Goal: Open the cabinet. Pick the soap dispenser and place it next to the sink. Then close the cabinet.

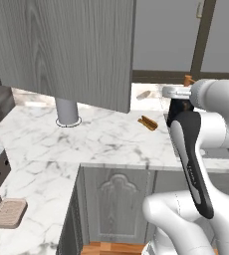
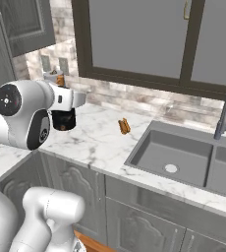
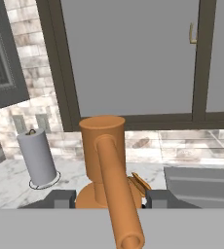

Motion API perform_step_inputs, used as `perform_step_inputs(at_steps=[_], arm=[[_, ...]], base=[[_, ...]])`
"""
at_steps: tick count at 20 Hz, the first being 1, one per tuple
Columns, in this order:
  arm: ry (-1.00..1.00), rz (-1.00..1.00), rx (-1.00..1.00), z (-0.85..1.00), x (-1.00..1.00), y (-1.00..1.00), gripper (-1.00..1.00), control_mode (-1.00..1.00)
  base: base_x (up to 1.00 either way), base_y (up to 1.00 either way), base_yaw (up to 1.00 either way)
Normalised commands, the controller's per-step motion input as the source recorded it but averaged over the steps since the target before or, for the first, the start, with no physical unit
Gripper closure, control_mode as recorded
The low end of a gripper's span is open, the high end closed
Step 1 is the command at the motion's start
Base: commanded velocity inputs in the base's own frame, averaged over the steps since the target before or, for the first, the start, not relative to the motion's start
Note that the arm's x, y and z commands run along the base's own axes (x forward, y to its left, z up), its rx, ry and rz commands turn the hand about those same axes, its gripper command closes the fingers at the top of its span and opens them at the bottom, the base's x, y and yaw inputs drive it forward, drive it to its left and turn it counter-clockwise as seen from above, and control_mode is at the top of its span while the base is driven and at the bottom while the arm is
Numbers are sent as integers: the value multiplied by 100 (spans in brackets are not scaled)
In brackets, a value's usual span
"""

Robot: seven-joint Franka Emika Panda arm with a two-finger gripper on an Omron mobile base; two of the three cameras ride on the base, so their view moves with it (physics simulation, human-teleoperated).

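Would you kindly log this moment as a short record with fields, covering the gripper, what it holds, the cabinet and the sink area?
gripper: gripper shut on the orange soap dispenser, held above the counter
soap dispenser: upright between the fingers, nozzle pointing toward the hand camera
cabinet: cabinet door swung open over the marble counter
sink: sink to the right of the arm, basin holds nothing
counter items: paper towel roll by the wall; small brown item left of the sink
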Motion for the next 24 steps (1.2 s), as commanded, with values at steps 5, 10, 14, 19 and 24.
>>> perform_step_inputs(at_steps=[5,10,14,19,24], arm=[[0,0,0,0,0,0,100,-100],[2,-1,0,-3,2,0,100,-100],[1,0,1,-13,14,-18,100,-100],[1,0,1,-13,24,-28,100,-100],[2,1,0,-20,28,-28,100,-100]], base=[[0,0,0],[0,0,0],[0,0,0],[0,0,0],[0,0,0]])
